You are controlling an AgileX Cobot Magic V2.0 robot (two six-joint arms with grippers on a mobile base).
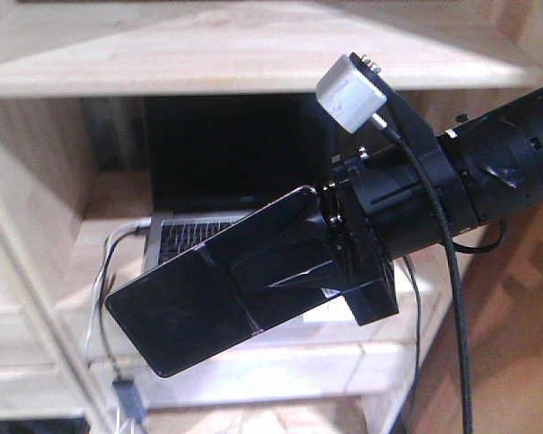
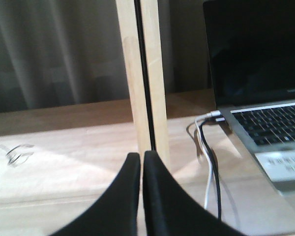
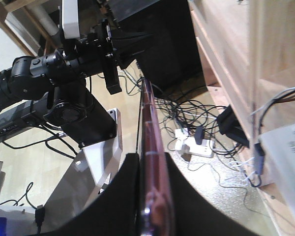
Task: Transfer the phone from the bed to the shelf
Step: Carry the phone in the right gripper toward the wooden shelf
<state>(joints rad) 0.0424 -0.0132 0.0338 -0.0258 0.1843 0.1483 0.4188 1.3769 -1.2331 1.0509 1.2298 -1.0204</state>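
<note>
The phone [image 1: 190, 307], a glossy black slab with a seam across its middle, hangs tilted in the air in front of the shelf [image 1: 208, 45]. My right gripper [image 1: 294, 267] comes in from the right and is shut on the phone's right end. In the right wrist view the phone [image 3: 148, 128] shows edge-on, its pinkish rim pinched between the two black fingers [image 3: 128, 196]. My left gripper [image 2: 141, 158] is shut with nothing between its fingers, hovering over a lower shelf board [image 2: 64, 157]. The bed is out of view.
An open grey laptop [image 1: 226, 172] stands on the shelf board behind the phone, with white and black cables [image 2: 209, 162] at its left side. A wooden upright [image 2: 142, 73] rises just beyond my left gripper. A power strip and tangled cords [image 3: 196, 145] lie on the floor.
</note>
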